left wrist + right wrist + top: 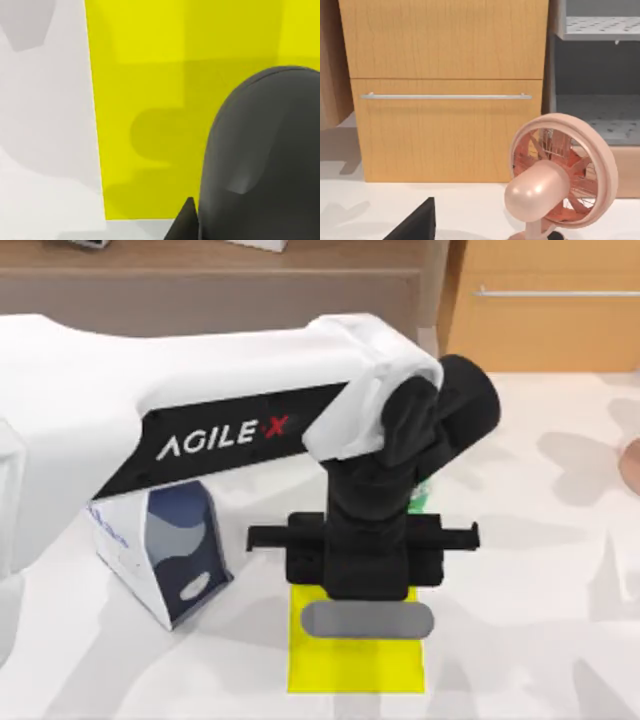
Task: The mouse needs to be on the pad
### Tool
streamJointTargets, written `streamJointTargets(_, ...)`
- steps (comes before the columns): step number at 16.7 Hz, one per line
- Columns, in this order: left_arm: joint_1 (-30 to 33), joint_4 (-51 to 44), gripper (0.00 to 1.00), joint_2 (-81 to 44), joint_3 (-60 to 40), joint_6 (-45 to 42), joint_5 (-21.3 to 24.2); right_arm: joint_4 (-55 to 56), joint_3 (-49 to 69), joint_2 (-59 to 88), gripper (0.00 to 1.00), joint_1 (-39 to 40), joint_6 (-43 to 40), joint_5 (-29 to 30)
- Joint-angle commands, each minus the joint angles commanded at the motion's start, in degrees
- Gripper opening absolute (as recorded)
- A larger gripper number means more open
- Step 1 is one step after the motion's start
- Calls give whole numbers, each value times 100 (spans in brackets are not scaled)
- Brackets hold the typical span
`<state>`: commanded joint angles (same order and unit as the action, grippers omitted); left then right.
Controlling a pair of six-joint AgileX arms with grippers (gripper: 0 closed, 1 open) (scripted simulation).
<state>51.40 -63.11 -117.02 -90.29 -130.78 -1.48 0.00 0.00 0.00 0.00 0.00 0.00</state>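
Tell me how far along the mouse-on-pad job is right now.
Mostly done, it seems. The left gripper hangs over the pad, and the left wrist view shows the mouse close up with the pad's yellow behind it. The mouse is still held above the pad. Left: bring the mouse further over the pad and lower it, then release and pull the arm away.

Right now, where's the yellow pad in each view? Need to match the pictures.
Top view: the pad lies near the bottom edge, centre, partly under the left gripper.
Left wrist view: the pad spans most of the frame, the mouse over it.
Right wrist view: not in it.
Shared landmark: the pad's straight edge against the white table.
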Motion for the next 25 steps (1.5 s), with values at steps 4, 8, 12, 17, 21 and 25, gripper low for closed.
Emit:
streamJointTargets(4, 9, 187, 0, -84, 166, -5, -2, 0, 0, 0, 100, 0, 0, 0)
streamJointTargets(8, 8, 402, 0, -124, 300, -5, 4, 0, 0, 0, 100, 0, 0, 0)
streamJointTargets(12, 9, 632, 0, -113, 386, -14, 3, 0, 0, 0, 100, 0, 0, 0)
streamJointTargets(17, 11, 811, 0, -258, 557, -18, -9, 0, 0, 0, 100, 0, 0, 0)
streamJointTargets(21, 11, 812, 0, -261, 560, -18, -10, 0, 0, 0, 100, 0, 0, 0)
streamJointTargets(25, 11, 812, 30, -261, 560, -18, -10, 0, 0, 0, 100, 0, 0, 0)
